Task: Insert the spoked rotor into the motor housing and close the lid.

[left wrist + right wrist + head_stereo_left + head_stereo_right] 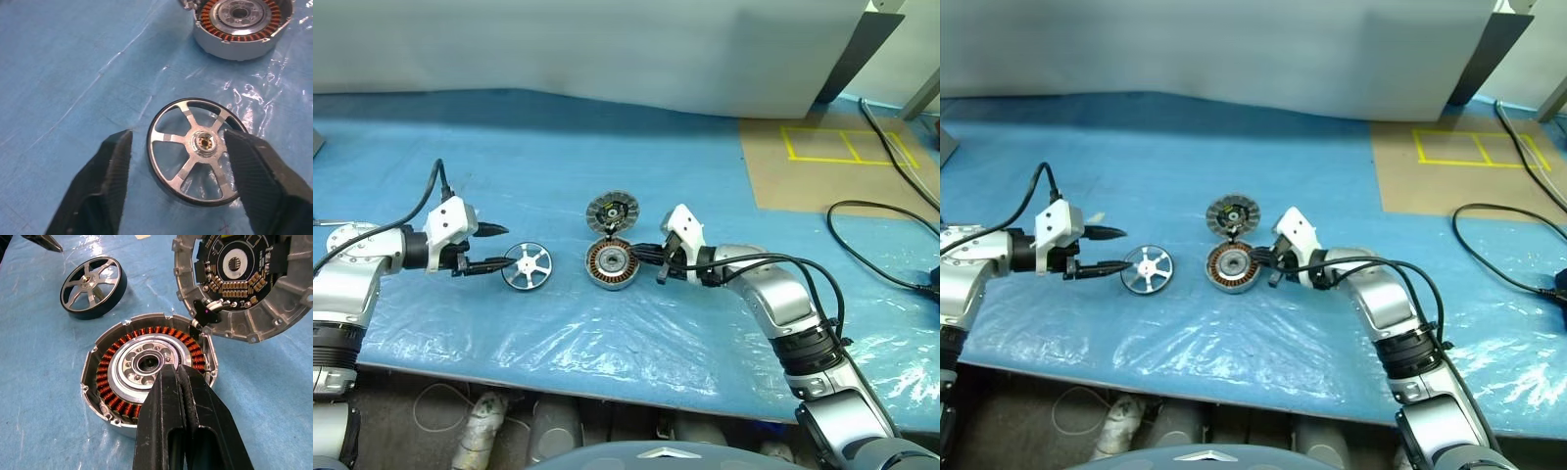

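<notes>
Blue counter (607,147) up top — spoked rotor (527,266) left of motor housing (611,264), lid (612,210) behind. Left gripper (176,156) spread, just short of the rotor. Right gripper (178,382) pressed together, over the housing.

One spoked rotor (527,266), one motor housing (612,265), one lid (612,211), two grippers, left (499,247) and right (644,260), several black cables (876,220).
</notes>
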### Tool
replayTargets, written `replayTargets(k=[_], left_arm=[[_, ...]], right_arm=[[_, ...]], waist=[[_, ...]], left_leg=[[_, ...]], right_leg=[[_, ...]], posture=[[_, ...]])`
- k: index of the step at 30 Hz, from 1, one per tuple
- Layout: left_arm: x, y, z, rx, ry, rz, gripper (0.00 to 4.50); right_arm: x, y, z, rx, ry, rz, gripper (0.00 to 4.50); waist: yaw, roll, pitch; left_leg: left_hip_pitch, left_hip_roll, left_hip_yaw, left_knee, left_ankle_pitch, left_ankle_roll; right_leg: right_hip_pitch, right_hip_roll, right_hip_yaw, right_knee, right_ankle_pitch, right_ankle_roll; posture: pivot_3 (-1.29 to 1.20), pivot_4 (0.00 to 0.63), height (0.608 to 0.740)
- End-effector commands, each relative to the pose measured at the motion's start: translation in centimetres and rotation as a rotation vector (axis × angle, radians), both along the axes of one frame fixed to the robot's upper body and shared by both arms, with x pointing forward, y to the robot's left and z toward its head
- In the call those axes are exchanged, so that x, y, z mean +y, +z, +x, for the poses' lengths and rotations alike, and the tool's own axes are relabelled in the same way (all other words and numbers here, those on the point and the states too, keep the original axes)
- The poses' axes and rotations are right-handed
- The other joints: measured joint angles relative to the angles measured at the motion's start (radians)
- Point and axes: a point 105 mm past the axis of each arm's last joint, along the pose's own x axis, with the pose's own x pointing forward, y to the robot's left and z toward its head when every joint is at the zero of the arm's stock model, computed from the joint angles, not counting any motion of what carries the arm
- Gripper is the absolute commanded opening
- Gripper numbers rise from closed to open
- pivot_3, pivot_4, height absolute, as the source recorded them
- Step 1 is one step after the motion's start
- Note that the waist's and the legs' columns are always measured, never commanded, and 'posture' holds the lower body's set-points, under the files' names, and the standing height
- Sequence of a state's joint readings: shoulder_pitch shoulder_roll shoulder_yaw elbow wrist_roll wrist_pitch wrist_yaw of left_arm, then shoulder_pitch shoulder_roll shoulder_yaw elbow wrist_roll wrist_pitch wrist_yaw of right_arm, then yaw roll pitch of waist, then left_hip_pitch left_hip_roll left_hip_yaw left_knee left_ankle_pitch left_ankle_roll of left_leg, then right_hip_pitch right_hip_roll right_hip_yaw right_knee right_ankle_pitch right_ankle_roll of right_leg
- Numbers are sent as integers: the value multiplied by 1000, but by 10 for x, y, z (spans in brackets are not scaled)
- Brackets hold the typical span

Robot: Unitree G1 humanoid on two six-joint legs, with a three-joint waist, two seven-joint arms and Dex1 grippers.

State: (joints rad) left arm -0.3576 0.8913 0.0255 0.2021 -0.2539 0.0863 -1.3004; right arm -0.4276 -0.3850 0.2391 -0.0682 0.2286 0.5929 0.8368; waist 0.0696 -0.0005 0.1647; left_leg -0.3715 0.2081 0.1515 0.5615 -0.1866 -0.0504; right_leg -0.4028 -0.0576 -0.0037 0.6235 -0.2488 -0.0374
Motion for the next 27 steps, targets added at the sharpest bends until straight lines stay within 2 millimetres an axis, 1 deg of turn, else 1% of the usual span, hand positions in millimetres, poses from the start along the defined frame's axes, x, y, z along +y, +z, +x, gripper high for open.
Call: replayTargets(k=[1,4,7,11,15,22,27], left_arm=[[-13,2,-3,-42,-111,80,2596],[-18,-7,-4,-30,-165,129,2596],[-13,-14,0,-34,-172,190,2596],[-9,-19,8,-61,-182,258,2596],[-14,-18,14,-74,-207,262,2596],[-30,-26,11,-60,-276,240,2596],[-23,-33,12,-41,-268,288,2596]], right_arm=[[4,8,0,-36,17,17,0],[5,6,1,-34,14,15,0],[5,5,0,-32,6,17,0],[3,3,0,-27,-14,19,0],[2,2,0,-27,-27,19,0],[0,-1,1,-30,-50,14,0],[-3,-4,2,-30,-65,11,0]], waist=[[0,0,0],[0,0,0],[-1,0,0],[0,0,0],[1,0,0],[1,0,0],[1,0,0]], left_leg=[[0,0,0,0,0,0],[0,0,0,0,0,0],[0,0,0,0,0,0],[0,0,0,0,0,0],[0,0,0,0,0,0],[0,0,0,1,0,0],[0,0,0,1,0,0]], right_leg=[[0,0,0,0,0,0],[0,0,0,0,0,0],[0,0,0,0,0,0],[0,0,0,1,0,0],[0,0,0,1,0,0],[0,0,0,1,0,0],[0,0,0,1,0,0]], posture=[[0,150,740],[0,150,740],[0,150,740],[0,150,740],[0,150,740],[0,150,740],[0,150,740]])
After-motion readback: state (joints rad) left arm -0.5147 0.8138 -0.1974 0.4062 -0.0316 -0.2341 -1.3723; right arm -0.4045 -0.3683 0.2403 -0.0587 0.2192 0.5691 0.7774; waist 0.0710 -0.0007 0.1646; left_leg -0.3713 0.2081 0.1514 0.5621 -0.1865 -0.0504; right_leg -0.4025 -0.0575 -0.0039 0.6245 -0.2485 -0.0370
